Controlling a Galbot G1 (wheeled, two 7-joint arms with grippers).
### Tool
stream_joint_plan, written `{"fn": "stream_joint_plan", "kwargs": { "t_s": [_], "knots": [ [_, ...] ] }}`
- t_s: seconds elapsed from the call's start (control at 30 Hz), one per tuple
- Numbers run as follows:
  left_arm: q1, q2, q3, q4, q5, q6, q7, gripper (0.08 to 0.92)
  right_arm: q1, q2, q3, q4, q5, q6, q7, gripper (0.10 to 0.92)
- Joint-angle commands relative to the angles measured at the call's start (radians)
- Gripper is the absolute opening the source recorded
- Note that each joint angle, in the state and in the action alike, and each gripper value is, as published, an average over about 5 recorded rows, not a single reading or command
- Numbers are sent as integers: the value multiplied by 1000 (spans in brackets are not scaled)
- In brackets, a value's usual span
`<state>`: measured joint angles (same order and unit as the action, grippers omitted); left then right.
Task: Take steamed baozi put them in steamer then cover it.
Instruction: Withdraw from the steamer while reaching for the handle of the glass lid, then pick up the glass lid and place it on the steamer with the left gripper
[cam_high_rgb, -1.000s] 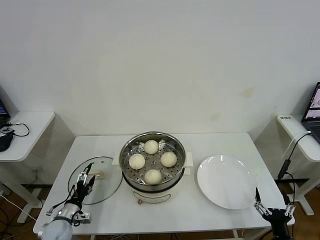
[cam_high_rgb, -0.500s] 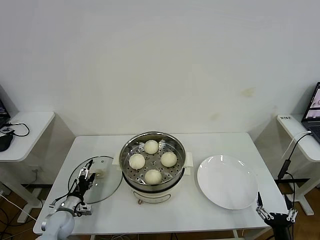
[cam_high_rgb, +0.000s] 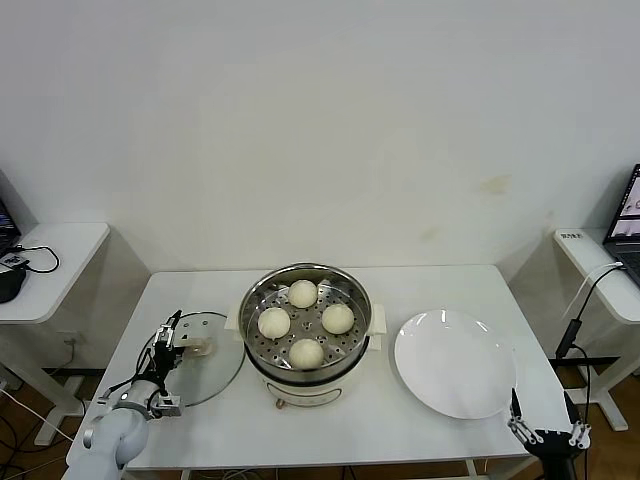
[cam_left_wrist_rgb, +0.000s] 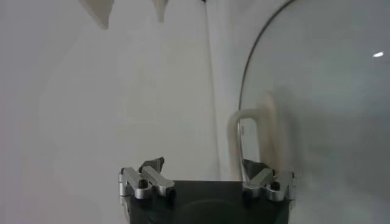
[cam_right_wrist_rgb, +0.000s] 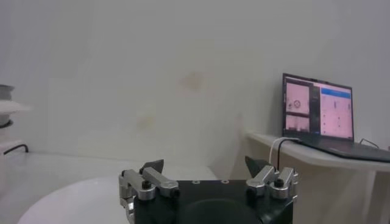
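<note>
Markings: no brand, label or legible writing on the pot, lid or plate; the open laptop (cam_right_wrist_rgb: 318, 113) on the side desk to the robot's right shows screen panels too small to read.
Steamer: round shiny stainless-steel perforated basket (cam_high_rgb: 305, 300) seated on a cream-white electric pot with side handles, at the centre of the white table (cam_high_rgb: 430, 275); uncovered.
Steamer contents: four smooth, domed cream-white steamed buns (cam_high_rgb: 306, 352) lying on the perforated floor, spaced apart in a diamond pattern.
Cover: round clear glass lid with metal rim and cream rectangular handle (cam_high_rgb: 203, 350), flat on the table just to the robot's left of the steamer, apart from it.
Plate: flat round white plate (cam_high_rgb: 455, 362) on the table to the robot's right of the steamer; nothing on it.
Left gripper: (cam_high_rgb: 168, 345) over the outer edge of the glass lid, close to its handle; fingers spread wide, gripping nothing. In the left wrist view the handle (cam_left_wrist_rgb: 255, 137) stands ahead of one finger rather than between the two; contact cannot be determined.
Right gripper: (cam_high_rgb: 541, 420) raised at the near right corner of the table, in front of the plate's right edge; fingers fully apart, nothing held; its arm is cut off by the frame edge.
</note>
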<state>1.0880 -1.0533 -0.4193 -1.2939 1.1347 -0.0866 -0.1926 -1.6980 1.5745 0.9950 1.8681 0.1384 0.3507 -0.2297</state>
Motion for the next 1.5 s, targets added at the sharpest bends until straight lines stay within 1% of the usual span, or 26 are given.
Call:
{"fn": "stream_joint_plan", "kwargs": {
  "t_s": [0.03,0.23,0.33,0.63,0.8,1.0,1.1,1.3,1.5],
  "knots": [
    [-25,-4,8,32,-8,1,3,823,-1,2,-3,-4,-4,2,1,823],
    [-28,-15,10,49,-8,-1,-3,822,2,1,-8,-9,-7,3,0,823],
    [-32,-20,8,60,-5,-1,-12,781,5,1,-9,-13,-7,4,0,823],
    [-19,-32,-7,62,0,-6,-31,524,10,-3,-23,-19,-8,3,-2,823],
    [8,-38,-38,21,9,-6,-48,377,11,-13,-32,-20,-10,4,-3,823],
    [73,-27,-98,-102,5,7,-40,206,21,-35,-43,-22,-11,4,-3,823],
    [116,-14,-131,-181,-6,21,-26,154,28,-44,-54,-24,-12,4,-4,823],
    [198,37,-204,-385,-62,67,34,149,40,-62,-78,-31,-15,6,-5,822],
    [251,117,-248,-595,-171,157,135,149,53,-80,-93,-42,-21,12,-6,823]
  ]
}}
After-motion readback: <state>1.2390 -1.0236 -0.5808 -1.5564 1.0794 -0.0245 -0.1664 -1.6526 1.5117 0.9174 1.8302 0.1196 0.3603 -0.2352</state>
